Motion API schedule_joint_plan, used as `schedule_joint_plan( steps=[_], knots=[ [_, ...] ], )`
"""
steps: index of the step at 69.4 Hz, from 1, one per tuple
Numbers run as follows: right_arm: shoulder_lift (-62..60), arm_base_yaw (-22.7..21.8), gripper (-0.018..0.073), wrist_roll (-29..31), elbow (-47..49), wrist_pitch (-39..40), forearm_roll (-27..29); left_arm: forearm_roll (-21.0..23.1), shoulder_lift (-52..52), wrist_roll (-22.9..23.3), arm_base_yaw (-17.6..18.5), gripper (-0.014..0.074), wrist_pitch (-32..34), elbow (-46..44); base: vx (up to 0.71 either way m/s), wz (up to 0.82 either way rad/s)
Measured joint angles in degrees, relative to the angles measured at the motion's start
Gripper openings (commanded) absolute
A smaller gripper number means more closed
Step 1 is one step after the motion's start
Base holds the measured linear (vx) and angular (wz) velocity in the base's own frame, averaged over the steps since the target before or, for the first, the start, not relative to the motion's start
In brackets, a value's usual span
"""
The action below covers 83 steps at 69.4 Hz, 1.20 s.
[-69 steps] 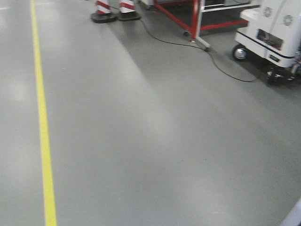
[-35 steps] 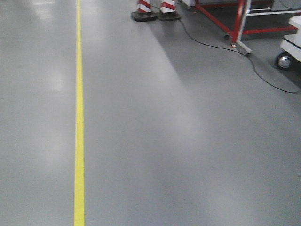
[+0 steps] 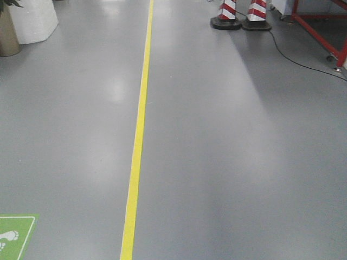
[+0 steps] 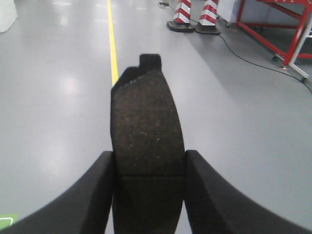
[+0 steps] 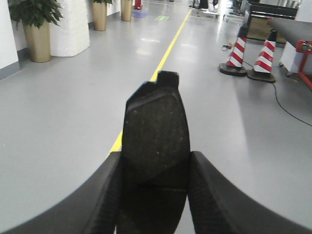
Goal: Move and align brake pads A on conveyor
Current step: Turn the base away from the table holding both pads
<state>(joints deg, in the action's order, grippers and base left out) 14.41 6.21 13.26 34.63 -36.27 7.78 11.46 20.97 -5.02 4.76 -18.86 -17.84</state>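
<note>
A dark grey brake pad (image 4: 146, 141) with a thin groove across its middle stands on end between the fingers of my left gripper (image 4: 148, 168), which is shut on it. Another brake pad (image 5: 156, 139) of the same look is clamped in my right gripper (image 5: 155, 168), its notched end pointing away from me. Both pads hang above the grey floor. A dark belt on a red frame (image 5: 292, 29) at the far right of the right wrist view may be the conveyor; I cannot tell. Neither gripper shows in the front view.
A yellow floor line (image 3: 138, 141) runs ahead. Two red-and-white cones (image 3: 241, 13) stand far right with a black cable (image 3: 303, 62) beside a red frame (image 3: 325, 32). A green floor sign (image 3: 13, 235) lies near left. Potted plants (image 5: 36, 27) and a white column (image 5: 70, 27) stand at the left.
The front view has swung left: the yellow line and cones slid rightward, the white cart left the view, and a planter, white column and green floor sign came in.
</note>
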Motion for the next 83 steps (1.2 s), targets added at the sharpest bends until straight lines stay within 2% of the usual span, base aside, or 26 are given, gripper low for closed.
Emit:
schedule_joint_plan(
  steps=[37,83],
  knots=[
    [0.0,0.0,-0.0004,0.0,0.0,0.0,0.0,0.0,0.0,0.0,0.0,-0.0006,0.0,0.0,0.46,0.08],
    [0.0,0.0,-0.0004,0.0,0.0,0.0,0.0,0.0,0.0,0.0,0.0,-0.0006,0.0,0.0,0.61,0.02]
  ],
)
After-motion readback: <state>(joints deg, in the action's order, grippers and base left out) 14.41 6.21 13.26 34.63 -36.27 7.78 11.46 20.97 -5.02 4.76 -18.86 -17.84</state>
